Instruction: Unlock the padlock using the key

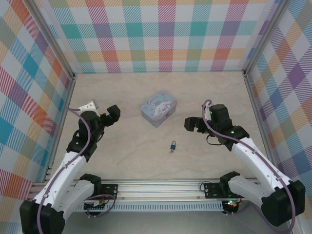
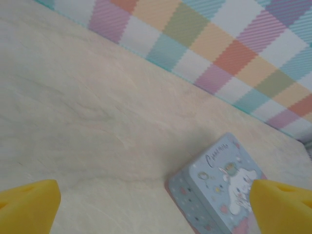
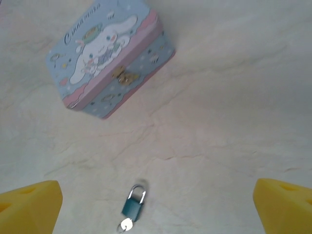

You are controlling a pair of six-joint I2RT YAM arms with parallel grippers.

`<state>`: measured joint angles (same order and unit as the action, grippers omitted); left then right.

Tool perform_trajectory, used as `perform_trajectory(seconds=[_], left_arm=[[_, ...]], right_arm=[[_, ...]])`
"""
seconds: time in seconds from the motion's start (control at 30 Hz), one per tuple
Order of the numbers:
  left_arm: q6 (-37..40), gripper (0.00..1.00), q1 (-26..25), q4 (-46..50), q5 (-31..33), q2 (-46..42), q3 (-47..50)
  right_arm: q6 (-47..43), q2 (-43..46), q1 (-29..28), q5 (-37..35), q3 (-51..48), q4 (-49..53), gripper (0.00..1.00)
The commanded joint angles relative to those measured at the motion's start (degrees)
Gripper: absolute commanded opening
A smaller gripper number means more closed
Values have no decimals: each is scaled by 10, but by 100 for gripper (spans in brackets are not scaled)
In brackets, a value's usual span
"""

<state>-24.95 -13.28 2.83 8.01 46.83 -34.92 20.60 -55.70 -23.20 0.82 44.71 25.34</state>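
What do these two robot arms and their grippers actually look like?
The left arm and right arm have white shells and black joints, each with a lilac cable looping alongside. The left gripper and right gripper are black and blocky, tipped with yellow fingertips.

Pale marble pattern on the table [image 1: 122, 97], matt and smooth. Teal painted metal on the padlock [image 3: 131, 208], with a shiny silver shackle. Bright bare metal on the key [image 3: 126, 224]. Printed tin box [image 3: 105, 58], looks like metal with a soft gloss. Matt checked print on the walls [image 1: 165, 34].
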Motion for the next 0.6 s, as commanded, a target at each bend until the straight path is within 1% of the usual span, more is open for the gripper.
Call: perform_trajectory(seconds=[0.0, 0.13, 0.23, 0.3, 0.43, 0.57], left_arm=[[82, 100, 11, -7, 95, -21, 15], [146, 100, 11, 0, 130, -17, 29], [187, 100, 11, 3, 147, 6, 41], [193, 100, 11, -11, 160, 21, 57], [186, 100, 14, -63, 169, 53, 92], [196, 100, 22, -142, 157, 105, 126]], right_arm=[[-84, 25, 16, -93, -17, -14, 100], [-148, 25, 47, -128, -54, -70, 100], [-202, 15, 65, -148, -102, -147, 100], [-216, 2, 80, -151, -134, -201, 100], [-207, -50, 122, -116, -181, -300, 100], [-224, -119, 137, -95, -227, -450, 100]])
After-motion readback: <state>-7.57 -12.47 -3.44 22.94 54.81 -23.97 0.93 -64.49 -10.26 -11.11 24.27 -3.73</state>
